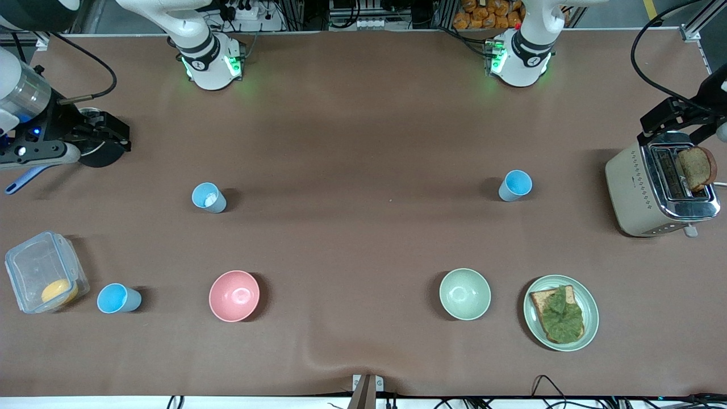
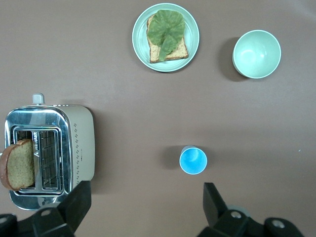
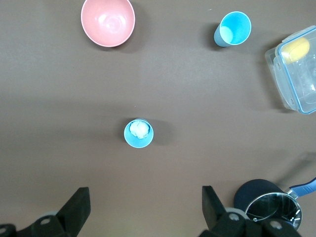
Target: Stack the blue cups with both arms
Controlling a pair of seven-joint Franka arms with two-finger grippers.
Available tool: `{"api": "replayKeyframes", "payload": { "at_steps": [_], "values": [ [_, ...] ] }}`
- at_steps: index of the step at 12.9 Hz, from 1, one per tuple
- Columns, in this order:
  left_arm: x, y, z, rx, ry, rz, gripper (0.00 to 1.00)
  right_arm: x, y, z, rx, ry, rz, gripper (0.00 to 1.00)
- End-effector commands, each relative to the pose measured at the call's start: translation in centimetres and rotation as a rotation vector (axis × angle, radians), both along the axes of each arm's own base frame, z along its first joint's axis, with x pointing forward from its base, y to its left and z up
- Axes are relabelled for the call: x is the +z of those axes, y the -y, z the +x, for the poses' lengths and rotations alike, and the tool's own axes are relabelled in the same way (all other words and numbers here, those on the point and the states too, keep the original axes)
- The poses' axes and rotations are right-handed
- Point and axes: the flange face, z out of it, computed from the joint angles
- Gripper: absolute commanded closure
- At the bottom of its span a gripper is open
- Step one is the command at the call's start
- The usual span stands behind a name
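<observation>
Three light-blue cups stand upright and apart on the brown table. One with a white patch inside [image 1: 208, 197] is toward the right arm's end; it also shows in the right wrist view [image 3: 138, 133]. A second cup [image 1: 118, 298] stands nearer the front camera beside a clear container, and shows in the right wrist view [image 3: 233, 28]. The third cup [image 1: 515, 185] is toward the left arm's end and shows in the left wrist view [image 2: 193, 160]. My right gripper [image 1: 119, 138] [image 3: 144, 195] is open and empty over a dark pot. My left gripper [image 1: 659, 119] [image 2: 145, 192] is open and empty over the toaster.
A pink bowl [image 1: 234, 295] and a pale green bowl [image 1: 464, 293] sit near the front edge. A plate with lettuce on toast [image 1: 561, 312], a toaster with bread [image 1: 661, 190], a clear container [image 1: 42, 272] and a blue-handled pot [image 1: 96, 153] stand at the table's ends.
</observation>
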Motion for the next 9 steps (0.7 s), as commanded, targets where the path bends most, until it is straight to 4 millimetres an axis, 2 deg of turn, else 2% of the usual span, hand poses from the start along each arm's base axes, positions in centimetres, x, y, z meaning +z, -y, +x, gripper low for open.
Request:
{"api": "replayKeyframes", "payload": {
  "at_steps": [1, 9],
  "values": [
    [0.94, -1.15, -0.29, 0.003, 0.033, 0.028, 0.0, 0.27, -0.2, 0.18, -0.012, -0.007, -0.005, 0.0],
    [0.74, -1.15, 0.03, 0.005, 0.029, 0.026, 0.0, 0.41, -0.29, 0.18, -0.01, -0.004, -0.005, 0.0]
  ]
}}
